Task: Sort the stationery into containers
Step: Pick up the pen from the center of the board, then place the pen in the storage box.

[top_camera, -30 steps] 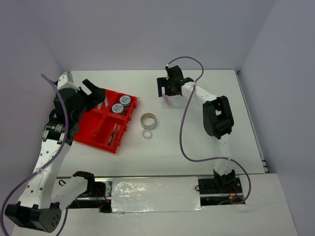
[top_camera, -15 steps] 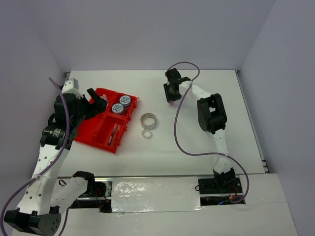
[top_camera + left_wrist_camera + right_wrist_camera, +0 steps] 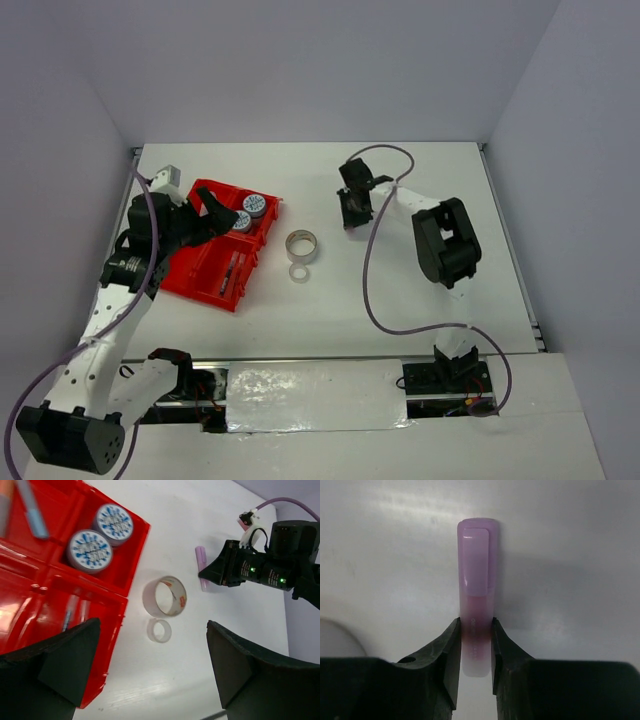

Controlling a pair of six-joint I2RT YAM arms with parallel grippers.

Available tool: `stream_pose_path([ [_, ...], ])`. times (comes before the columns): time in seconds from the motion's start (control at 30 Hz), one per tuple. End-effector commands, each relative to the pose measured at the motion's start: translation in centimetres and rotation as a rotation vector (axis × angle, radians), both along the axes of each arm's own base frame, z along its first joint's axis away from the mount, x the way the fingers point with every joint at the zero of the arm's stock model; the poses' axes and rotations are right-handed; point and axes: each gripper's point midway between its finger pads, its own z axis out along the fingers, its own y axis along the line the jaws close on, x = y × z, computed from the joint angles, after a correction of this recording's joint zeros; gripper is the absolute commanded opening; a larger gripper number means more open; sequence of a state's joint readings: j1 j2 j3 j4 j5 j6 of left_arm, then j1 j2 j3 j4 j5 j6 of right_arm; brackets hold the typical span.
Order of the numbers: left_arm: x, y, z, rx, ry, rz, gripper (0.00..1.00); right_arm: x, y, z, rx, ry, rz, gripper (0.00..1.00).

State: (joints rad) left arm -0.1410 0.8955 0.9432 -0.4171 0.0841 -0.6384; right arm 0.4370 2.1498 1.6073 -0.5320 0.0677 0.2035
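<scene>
The right gripper (image 3: 476, 630) is pinching one end of the pink stick (image 3: 477, 585), which is lying on the table (image 3: 300, 320) well right of the red tray (image 3: 190, 270), beyond two grey rings (image 3: 165, 596). The left gripper (image 3: 213, 215) is hovering over the tray, jaws spread wide. Two tape rolls (image 3: 90, 550) are sitting in its far right compartment.

- Large tape ring (image 3: 302, 246) and small ring (image 3: 299, 271) are sitting right of the red tray (image 3: 185, 270), narrowing that lane.
- Right gripper (image 3: 475, 626), clamping the pink stick (image 3: 477, 555), is occupying far centre.
- Bare table (image 3: 320, 320) is lying open along the near side.
</scene>
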Motion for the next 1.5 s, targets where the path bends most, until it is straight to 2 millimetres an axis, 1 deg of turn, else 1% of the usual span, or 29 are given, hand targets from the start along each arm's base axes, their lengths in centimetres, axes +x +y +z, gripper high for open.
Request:
stream_pose_path([
  [0.0, 0.7, -4.4, 1.3, -0.183, -0.049, -0.178, 0.99, -3.5, 0.9, 2.7, 0.134, -0.021, -0.063, 0.0],
  [0.07, 1.5, -6.1, 1.6, -0.247, -0.09, -0.244, 0.99, -3.2, 0.9, 4.8, 0.123, -0.132, -0.137, 0.0],
  [0.1, 1.4, -7.4, 1.3, -0.287, -0.084, -0.28, 0.99, -3.9, 1.1, 6.4, 0.134, -0.174, -0.14, 0.0],
  [0.13, 1.7, -8.4, 2.6, -0.313, -0.137, -0.323, 0.99, -4.1, 1.4, 7.1, 0.144, -0.199, -0.143, 0.0],
  [0.17, 1.7, -9.6, 2.2, -0.336, -0.119, -0.347, 0.99, -5.0, 2.7, 8.9, 0.191, -0.243, -0.11, 0.0],
  [0.23, 2.1, -10.8, 3.0, -0.356, -0.151, -0.376, 0.99, -6.3, 4.9, 10.7, 0.259, -0.287, -0.032, 0.0],
  [0.27, 2.2, -11.8, 2.5, -0.368, -0.128, -0.393, 0.99, -8.0, 7.1, 12.7, 0.335, -0.323, 0.045, 0.0],
  [0.33, 2.5, -13.0, 2.8, -0.379, -0.134, -0.428, 0.97, -9.9, 9.4, 14.5, 0.413, -0.362, 0.131, 0.0],
  [0.37, 2.4, -13.6, 2.9, -0.384, -0.131, -0.444, 0.97, -11.0, 10.4, 16.5, 0.488, -0.414, 0.175, 0.0],
  [0.4, 2.4, -13.8, 3.1, -0.387, -0.131, -0.448, 0.97, -12.6, 11.9, 17.3, 0.539, -0.421, 0.23, 0.0],
  [0.43, 2.6, -14.0, 2.9, -0.387, -0.126, -0.448, 0.97, -13.0, 12.6, 18.7, 0.588, -0.461, 0.253, 0.0],
  [0.5, 2.6, -14.4, 2.5, -0.38, -0.113, -0.446, 0.96, -14.6, 13.2, 20.3, 0.662, -0.487, 0.287, 0.0],
  [0.6, 2.8, -14.2, 1.9, -0.365, -0.093, -0.421, 0.96, -16.6, 14.5, 21.7, 0.724, -0.494, 0.353, 0.0],
  [0.73, 3.1, -13.8, 0.8, -0.345, -0.065, -0.39, 0.94, -17.8, 15.5, 23.7, 0.78, -0.525, 0.408, 0.0],
  [0.83, 3.1, -14.2, 0.9, -0.363, -0.069, -0.413, 0.82, -18.4, 16.8, 24.1, 0.809, -0.506, 0.453, 0.0],
  [0.93, 3.1, -14.7, 1.3, -0.372, -0.08, -0.439, 0.37, -19.4, 17.9, 24.8, 0.864, -0.497, 0.52, 0.0],
  [0.97, 3.3, -14.7, 1.5, -0.366, -0.085, -0.444, 0.11, -19.5, 18.1, 25.0, 0.876, -0.497, 0.53, 0.0],
  [1.0, 3.3, -14.6, 1.3, -0.354, -0.069, -0.437, 0.03, -19.6, 18.2, 24.9, 0.882, -0.494, 0.535, 0.04],
  [1.03, 3.8, -14.3, 0.7, -0.32, -0.061, -0.428, 0.0, -19.2, 17.9, 24.7, 0.877, -0.508, 0.507, 0.41],
  [1.07, 4.5, -13.9, 1.6, -0.289, -0.078, -0.406, 0.0, -18.5, 17.4, 24.3, 0.865, -0.51, 0.452, 0.84],
  [1.1, 5.4, -12.0, -0.2, -0.211, -0.014, -0.305, 0.0, -17.8, 16.4, 23.3, 0.825, -0.503, 0.397, 0.99],
  [1.13, 6.8, -9.8, 0.9, -0.125, -0.049, -0.233, 0.0, -17.0, 15.6, 22.6, 0.791, -0.507, 0.341, 1.0],
  [1.17, 7.7, -7.7, 0.6, -0.062, -0.034, -0.138, 0.0, -16.1, 14.5, 21.9, 0.766, -0.506, 0.3, 1.0],
  [1.2, 9.2, -3.8, -0.1, 0.035, -0.019, 0.047, 0.0, -15.9, 13.5, 20.8, 0.735, -0.49, 0.27, 1.0],
  [1.23, 9.7, -0.3, -0.4, 0.089, 0.015, 0.168, 0.0, -15.5, 12.7, 20.3, 0.712, -0.497, 0.237, 1.0],
  [1.3, 10.5, 4.0, -0.7, 0.187, 0.018, 0.327, 0.0, -15.2, 11.1, 19.5, 0.689, -0.501, 0.2, 1.0],
  [1.33, 11.5, 5.8, 0.7, 0.244, -0.04, 0.419, 0.0, -15.1, 10.7, 19.4, 0.682, -0.503, 0.196, 1.0],
  [1.4, 13.4, 7.3, 2.3, 0.354, -0.092, 0.457, 0.04, -15.5, 10.0, 19.3, 0.66, -0.506, 0.209, 1.0],
  [1.47, 14.8, 8.2, 2.7, 0.416, -0.081, 0.479, 0.04, -15.6, 9.7, 19.2, 0.636, -0.507, 0.22, 1.0],
])
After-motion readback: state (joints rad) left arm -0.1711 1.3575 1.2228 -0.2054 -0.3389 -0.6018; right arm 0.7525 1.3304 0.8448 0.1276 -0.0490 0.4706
